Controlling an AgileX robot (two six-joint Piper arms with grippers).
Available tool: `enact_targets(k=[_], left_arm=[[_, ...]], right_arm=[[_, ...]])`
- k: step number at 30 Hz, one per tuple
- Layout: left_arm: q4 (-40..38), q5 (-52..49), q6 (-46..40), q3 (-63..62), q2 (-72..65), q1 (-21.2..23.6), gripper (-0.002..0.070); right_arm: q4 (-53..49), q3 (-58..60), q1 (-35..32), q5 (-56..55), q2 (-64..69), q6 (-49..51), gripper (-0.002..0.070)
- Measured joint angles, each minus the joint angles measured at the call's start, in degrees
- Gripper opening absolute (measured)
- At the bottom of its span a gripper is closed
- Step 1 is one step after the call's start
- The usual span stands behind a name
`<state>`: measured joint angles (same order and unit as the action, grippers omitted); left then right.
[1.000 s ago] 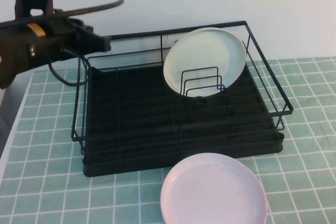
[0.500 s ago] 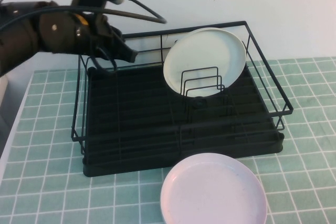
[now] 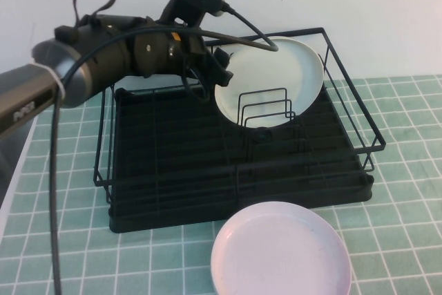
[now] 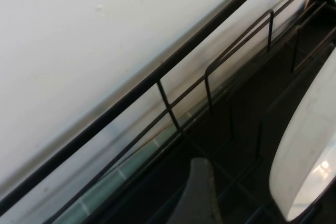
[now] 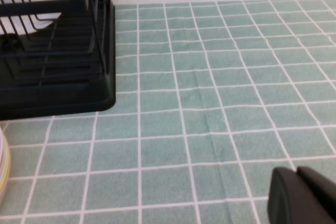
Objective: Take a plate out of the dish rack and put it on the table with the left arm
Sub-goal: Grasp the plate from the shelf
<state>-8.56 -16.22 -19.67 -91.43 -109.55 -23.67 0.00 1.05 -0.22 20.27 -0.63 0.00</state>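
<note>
One cream-white plate (image 3: 273,79) is held in the black wire dish rack (image 3: 235,150), propped almost upright in the far right part, behind the upright wire dividers (image 3: 266,110); the rest of the ribbed tray base is bare. At least three plates are counted in all: the cream-white one in the rack and a pale pink plate (image 3: 280,250) lying flat on a yellow-rimmed one on the green tiled table (image 3: 400,226), just in front of the rack. The cream-white plate is round and glossy, with a raised rim.

The left gripper (image 3: 219,67) is reached over the rack's far rail, at the plate's left edge; its jaws are wide open, holding nothing. The right gripper (image 5: 302,198) is low over bare tiles, well apart from the rack, its jaws closed together on nothing.
</note>
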Motion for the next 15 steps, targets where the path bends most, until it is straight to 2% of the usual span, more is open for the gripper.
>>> enact_targets(k=[15], left_arm=[[-4.39,3.62,0.61,-4.53,-7.25,-0.86,0.055]], right_arm=[[0.0,0.0,0.0,0.0,0.0,0.0,-0.0002]])
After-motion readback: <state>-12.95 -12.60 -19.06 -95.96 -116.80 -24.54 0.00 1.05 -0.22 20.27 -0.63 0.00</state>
